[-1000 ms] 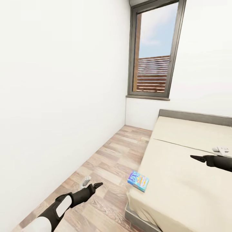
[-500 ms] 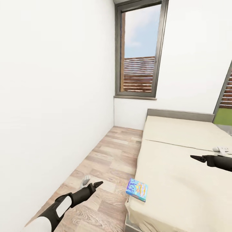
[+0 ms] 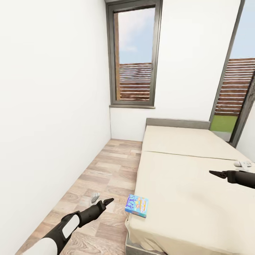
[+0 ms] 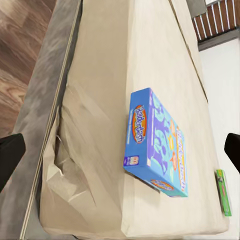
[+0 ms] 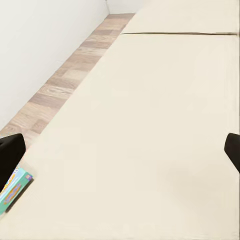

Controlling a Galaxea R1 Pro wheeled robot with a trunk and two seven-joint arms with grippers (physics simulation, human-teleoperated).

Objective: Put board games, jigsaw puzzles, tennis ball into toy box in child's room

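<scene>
Head view: a flat, glossy blue board game (image 3: 136,205) lies at the cream bed's (image 3: 191,184) lower-left corner, long axis across the frame, left gripper (image 3: 107,202) and right gripper (image 3: 214,173) both spread apart.

Bright, even daylight from the window (image 3: 134,56); soft faint shadows on the bed (image 3: 191,184); renders sharp, slight wide-angle stretch at edges.

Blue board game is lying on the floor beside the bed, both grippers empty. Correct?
Not quite. The blue board game lies on the bed, at its near corner by the edge, as the left wrist view shows. Left gripper and right gripper hold nothing.
</scene>
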